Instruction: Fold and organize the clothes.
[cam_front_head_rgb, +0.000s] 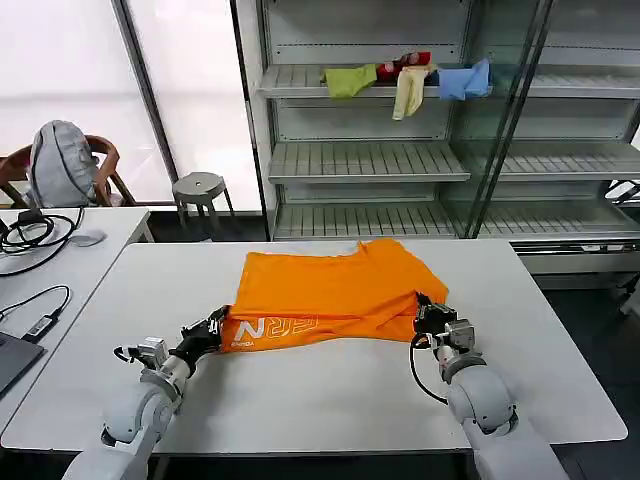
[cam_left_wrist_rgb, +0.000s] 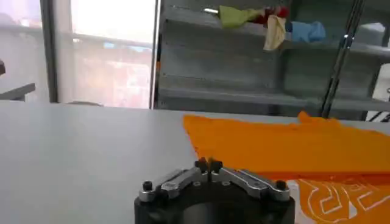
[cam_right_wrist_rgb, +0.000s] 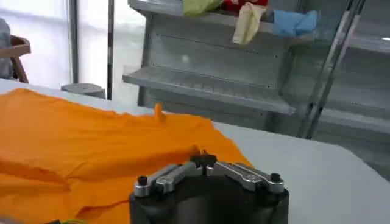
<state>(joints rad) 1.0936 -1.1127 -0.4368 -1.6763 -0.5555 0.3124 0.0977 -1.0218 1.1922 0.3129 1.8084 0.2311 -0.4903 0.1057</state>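
Room: bright windows behind, metal shelving (cam_front_head_rgb: 400, 160) at 12 o'clock, side desk (cam_front_head_rgb: 60, 250) with cables at 9. White table (cam_front_head_rgb: 330, 400) takes up the centre.

T-shirt (cam_front_head_rgb: 330, 290), orange, lies flat-ish mid-table, near edge turned up so white lettering shows at its 7 o'clock corner. Small fold standing up at the far edge, about 1 o'clock.

Left gripper (cam_front_head_rgb: 217, 325) is raised above the table at the shirt's 7-8 o'clock corner, touching the hem beside the lettering. Jaws pressed together; left wrist view shows the tips meeting with shirt just beyond. Can't tell if any cloth is pinched.

Right gripper (cam_front_head_rgb: 428, 318) at the shirt's 4-5 o'clock corner, against the fabric. Jaws pressed together too; cloth between them not discernible.

Small cloths (cam_front_head_rgb: 410, 78) (green, red, cream, blue) on the top shelf.
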